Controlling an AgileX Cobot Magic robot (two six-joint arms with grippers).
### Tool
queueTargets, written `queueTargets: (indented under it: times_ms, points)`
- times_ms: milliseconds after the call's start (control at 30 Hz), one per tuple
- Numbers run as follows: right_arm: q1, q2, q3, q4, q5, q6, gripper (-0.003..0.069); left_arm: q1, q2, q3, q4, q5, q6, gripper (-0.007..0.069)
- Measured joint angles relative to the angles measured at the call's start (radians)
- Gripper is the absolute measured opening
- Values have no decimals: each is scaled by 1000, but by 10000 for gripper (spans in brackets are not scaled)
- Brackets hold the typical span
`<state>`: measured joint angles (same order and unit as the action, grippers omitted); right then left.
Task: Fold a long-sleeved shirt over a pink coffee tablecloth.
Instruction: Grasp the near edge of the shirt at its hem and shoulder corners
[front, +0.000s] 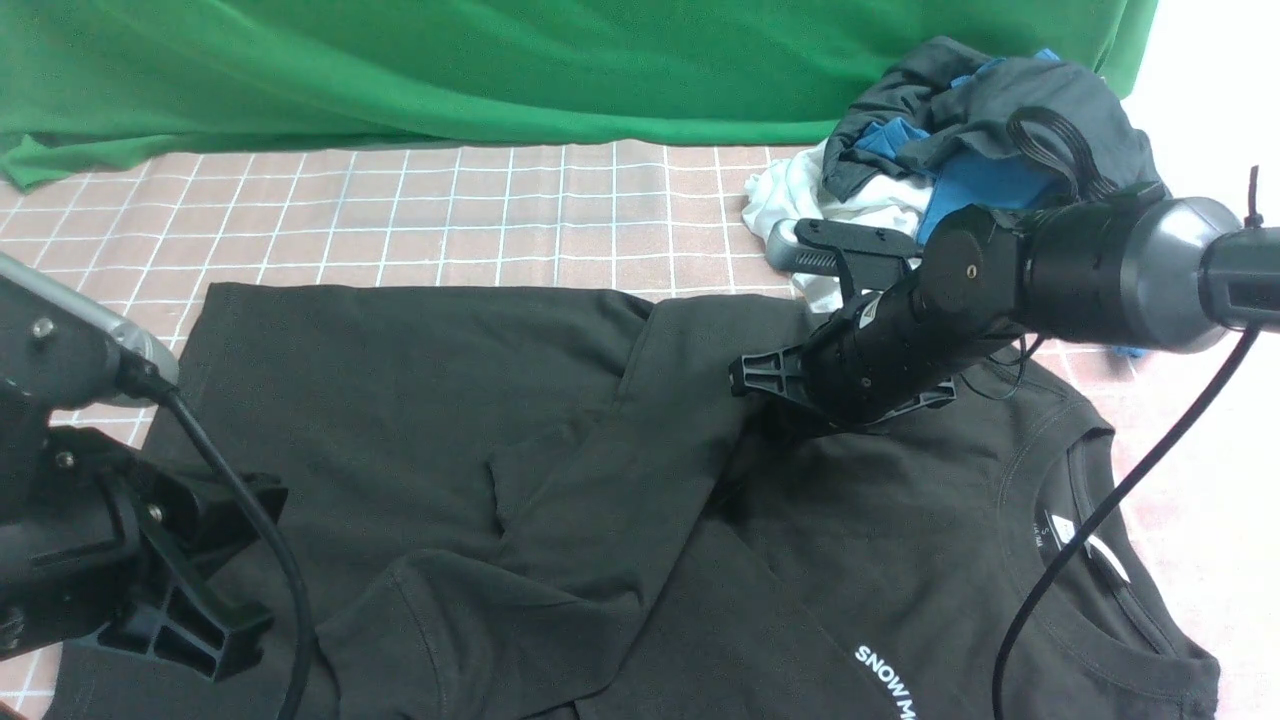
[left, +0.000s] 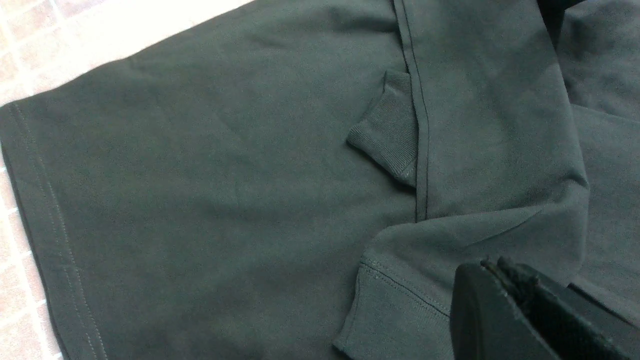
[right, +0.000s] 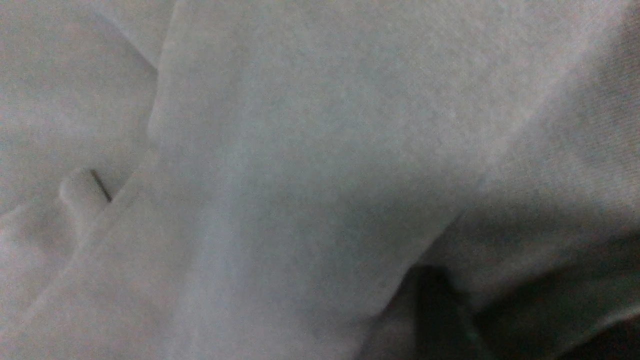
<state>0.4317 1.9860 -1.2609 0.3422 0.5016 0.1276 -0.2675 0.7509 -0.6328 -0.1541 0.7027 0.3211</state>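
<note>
Black cotton, soft and limp: the long-sleeved shirt (front: 400, 400) lies across the pink coffee tablecloth (front: 450, 210). The left gripper (left: 495, 267), pressed together, hovers near left. The right gripper (front: 830, 410) meets the shirt's middle, its grip unclear. Hems and seams likely offer the surest pinch.

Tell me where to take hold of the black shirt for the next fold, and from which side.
Probably grip the long-sleeved shirt at its hem, coming from the robot's left: that stitched edge lies flat and free on the pink tablecloth, nearest the left hand.
</note>
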Motion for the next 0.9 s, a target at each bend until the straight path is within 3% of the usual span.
queueTargets:
  times_ms: [67, 200, 533, 900]
  points:
    - [0, -4, 0, 0, 18, -44, 123, 0, 0, 0, 0, 0, 3, 17]
    - [0, -43, 0, -18, 62, -94, 51, 0, 0, 0, 0, 0, 11, 17]
    - [0, -112, -53, -169, 359, -99, 43, 0, 0, 0, 0, -2, 14, 17]
    - [0, -112, -112, -327, 425, -109, 52, 0, 0, 0, 0, 24, 38, 17]
